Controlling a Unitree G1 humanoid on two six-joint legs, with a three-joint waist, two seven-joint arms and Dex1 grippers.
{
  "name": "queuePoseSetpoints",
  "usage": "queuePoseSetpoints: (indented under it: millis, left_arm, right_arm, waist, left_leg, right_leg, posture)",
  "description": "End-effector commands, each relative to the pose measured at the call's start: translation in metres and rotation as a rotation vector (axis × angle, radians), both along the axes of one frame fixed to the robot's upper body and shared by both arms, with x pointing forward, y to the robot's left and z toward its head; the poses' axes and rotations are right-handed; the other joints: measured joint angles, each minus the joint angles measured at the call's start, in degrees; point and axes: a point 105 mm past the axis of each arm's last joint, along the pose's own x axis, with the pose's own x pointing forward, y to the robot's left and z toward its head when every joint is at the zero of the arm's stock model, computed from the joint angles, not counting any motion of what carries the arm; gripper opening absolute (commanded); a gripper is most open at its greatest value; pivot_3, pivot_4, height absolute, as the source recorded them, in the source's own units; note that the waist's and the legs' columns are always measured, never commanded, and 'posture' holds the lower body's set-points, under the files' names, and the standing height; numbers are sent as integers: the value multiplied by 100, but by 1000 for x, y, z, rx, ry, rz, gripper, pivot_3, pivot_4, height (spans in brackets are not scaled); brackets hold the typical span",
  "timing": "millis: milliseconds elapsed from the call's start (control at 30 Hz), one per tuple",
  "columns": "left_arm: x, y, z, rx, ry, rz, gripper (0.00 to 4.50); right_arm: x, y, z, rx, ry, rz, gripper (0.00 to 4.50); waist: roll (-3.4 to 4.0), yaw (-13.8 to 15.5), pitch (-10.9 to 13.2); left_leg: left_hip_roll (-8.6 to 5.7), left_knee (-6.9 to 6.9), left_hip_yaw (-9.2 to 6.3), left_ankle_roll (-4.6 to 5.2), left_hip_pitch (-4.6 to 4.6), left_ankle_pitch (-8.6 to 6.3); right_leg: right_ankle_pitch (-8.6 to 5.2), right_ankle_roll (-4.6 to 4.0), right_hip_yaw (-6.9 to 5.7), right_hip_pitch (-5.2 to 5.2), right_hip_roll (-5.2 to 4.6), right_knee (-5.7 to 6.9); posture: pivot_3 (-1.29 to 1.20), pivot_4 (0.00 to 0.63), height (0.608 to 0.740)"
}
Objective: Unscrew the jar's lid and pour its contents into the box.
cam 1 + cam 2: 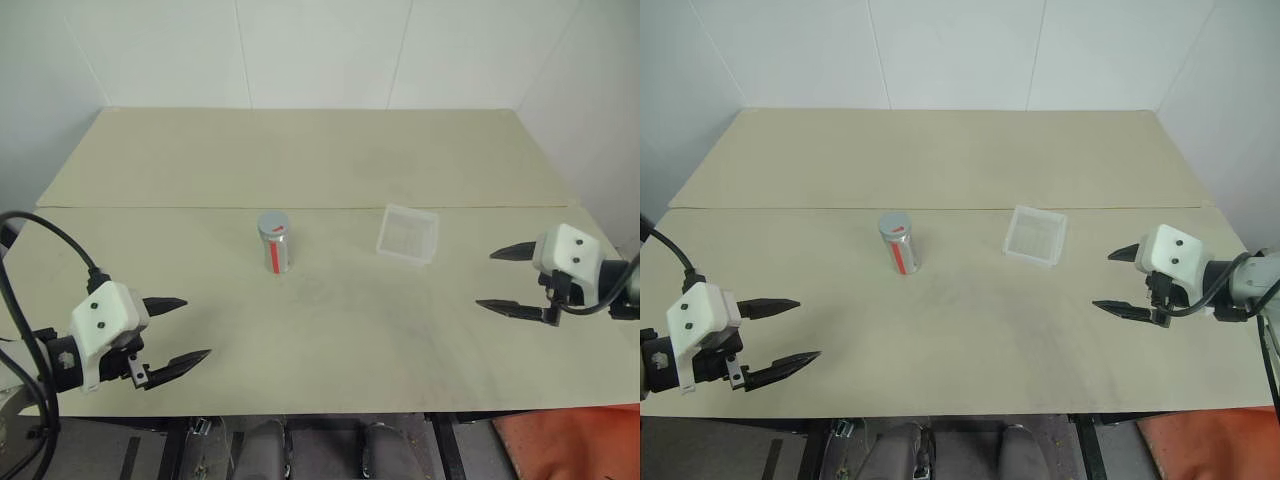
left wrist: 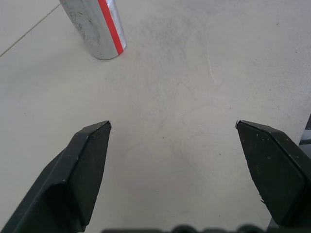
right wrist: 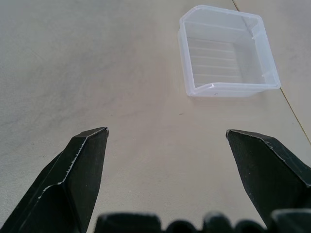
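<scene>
The left claw (image 1: pixel 178 329) and the right claw (image 1: pixel 516 281) hover spread and empty at the table's (image 1: pixel 330 320) near corners. Nothing is started: the jar (image 1: pixel 274 242) stands mid-table, lid (image 1: pixel 273 222) on, the box (image 1: pixel 408 233) beside it. Next, one claw must steady the jar while the other turns the lid. The label shows a red stripe, no legible writing.

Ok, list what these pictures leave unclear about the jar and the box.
- Jar contents: the label wraps its side in the head views, hiding anything inside.
- Lid: the picture's edge cuts off the jar's top in the left wrist view.
- Lid tightness: its threads are too small to make out.
- Box: looks empty; tiny bits could escape notice.
</scene>
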Motion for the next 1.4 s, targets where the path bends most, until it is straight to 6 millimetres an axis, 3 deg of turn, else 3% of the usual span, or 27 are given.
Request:
queuePoseSetpoints:
  millis: [33,400,500,633,767,1033,1400]
  left_arm:
    - [3,0,7,16,-46,-21,4453]
    - [13,2,4,5,-62,-7,4453]
    - [26,4,0,-155,-211,154,4453]
    - [20,-18,-15,-292,-298,205,4453]
    - [33,-31,-34,-339,-392,332,4453]
    - [69,-52,-49,-428,-502,482,4453]
    - [93,-72,-65,-454,-498,479,4453]
  right_arm:
    - [-3,-1,13,-2,-54,1,4500]
    - [-12,-2,10,1,-62,-15,4500]
    - [-12,6,7,10,-66,2,4500]
    - [-11,17,2,32,-71,24,4500]
    - [-6,32,1,65,-77,69,4500]
    - [1,53,-2,86,-97,121,4500]
    - [-2,62,1,99,-119,125,4500]
  waist:
    - [0,6,0]
    - [0,-1,0]
    - [15,0,-9]
    - [3,5,-6]
    - [4,25,-7]
    - [4,24,-9]
    - [4,18,-9]
  left_leg:
    - [0,0,0,0,0,0]
    - [0,0,0,0,2,0]
    - [-2,-3,0,1,4,-1]
    - [-2,0,-4,1,1,-1]
    - [-5,5,-7,2,23,-1]
    - [-7,-1,-18,8,49,-5]
    - [-5,0,-22,9,48,-5]
  right_leg:
    - [0,0,0,0,0,-1]
    - [0,0,0,2,0,0]
    - [0,0,6,3,0,-4]
    - [1,1,11,5,1,-3]
    - [8,4,10,31,0,-5]
    - [8,5,-1,75,0,-25]
    - [8,5,-6,73,-2,-22]
  posture:
    - [0,150,740]
    - [0,150,740]
    - [0,150,740]
    - [0,150,740]
    - [0,150,740]
    - [0,150,740]
    - [0,150,740]
